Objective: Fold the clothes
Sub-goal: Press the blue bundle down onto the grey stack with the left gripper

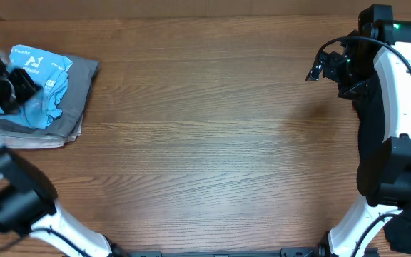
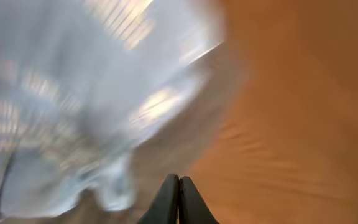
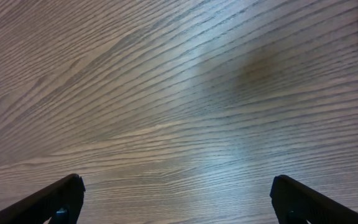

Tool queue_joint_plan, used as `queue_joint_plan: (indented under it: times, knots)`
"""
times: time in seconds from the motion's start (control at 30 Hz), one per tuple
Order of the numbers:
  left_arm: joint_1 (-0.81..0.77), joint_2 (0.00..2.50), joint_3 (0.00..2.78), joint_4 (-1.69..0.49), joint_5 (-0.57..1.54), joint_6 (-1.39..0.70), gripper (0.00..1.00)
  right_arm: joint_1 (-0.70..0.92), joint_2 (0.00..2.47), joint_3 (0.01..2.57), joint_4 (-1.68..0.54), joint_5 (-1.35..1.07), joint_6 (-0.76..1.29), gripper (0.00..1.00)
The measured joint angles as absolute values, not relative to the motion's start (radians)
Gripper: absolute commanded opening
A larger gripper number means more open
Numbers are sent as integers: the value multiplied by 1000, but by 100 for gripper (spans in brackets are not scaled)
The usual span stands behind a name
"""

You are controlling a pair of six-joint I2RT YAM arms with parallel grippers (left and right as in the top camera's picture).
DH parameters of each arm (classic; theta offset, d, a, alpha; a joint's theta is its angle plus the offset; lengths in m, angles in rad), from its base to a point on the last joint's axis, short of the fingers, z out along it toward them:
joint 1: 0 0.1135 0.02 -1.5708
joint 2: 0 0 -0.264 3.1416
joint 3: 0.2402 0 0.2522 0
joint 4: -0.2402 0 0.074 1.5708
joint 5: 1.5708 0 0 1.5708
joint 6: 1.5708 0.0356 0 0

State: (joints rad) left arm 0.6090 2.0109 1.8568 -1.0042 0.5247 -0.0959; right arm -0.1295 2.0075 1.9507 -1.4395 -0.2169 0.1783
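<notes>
1. Lying at the far left corner of the table (image 1: 205, 143), the light blue plastic bag (image 1: 47, 89) sits bunched on top of a folded grey garment (image 1: 83, 89). It touches that garment and is crumpled rather than spread flat.
2. The left gripper (image 1: 13, 84) is right at the bag's left side. In the left wrist view its fingers (image 2: 166, 202) are pressed together with no cloth showing between the tips. Blue plastic fills the view up and to the left of them, but too blurred to tell whether anything touches.
3. The right gripper (image 1: 325, 68) hangs over bare wood at the far right, well apart from the clothes. Its jaws are spread wide and it carries nothing.
4. The relation that matters: the bag lies directly by the left gripper and across the whole table from the right one, so the left arm is by far the nearer.
5. The bunched bag seems to run roughly from the far edge toward the near edge, slightly tilted, with its printed panel at the far end.
6. My reading is that folding the grey garment has not properly begun. It would first need drawing rightward onto the open wood between the arms — a reach that starts from the left side.
</notes>
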Motion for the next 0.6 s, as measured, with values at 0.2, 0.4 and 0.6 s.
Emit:
queue_joint_plan:
  times: [0.2,0.4,0.6]
  knots:
    - [609,1881,1900,-889,630,-130,4,-130,2008,1951,-1440,-217,179,100]
    - [609,2020,1895,-818,666,-160,4,-130,2008,1951,-1440,-217,178,100]
    - [609,2259,1878,-788,727,-167,4,-130,2008,1951,-1440,-217,179,100]
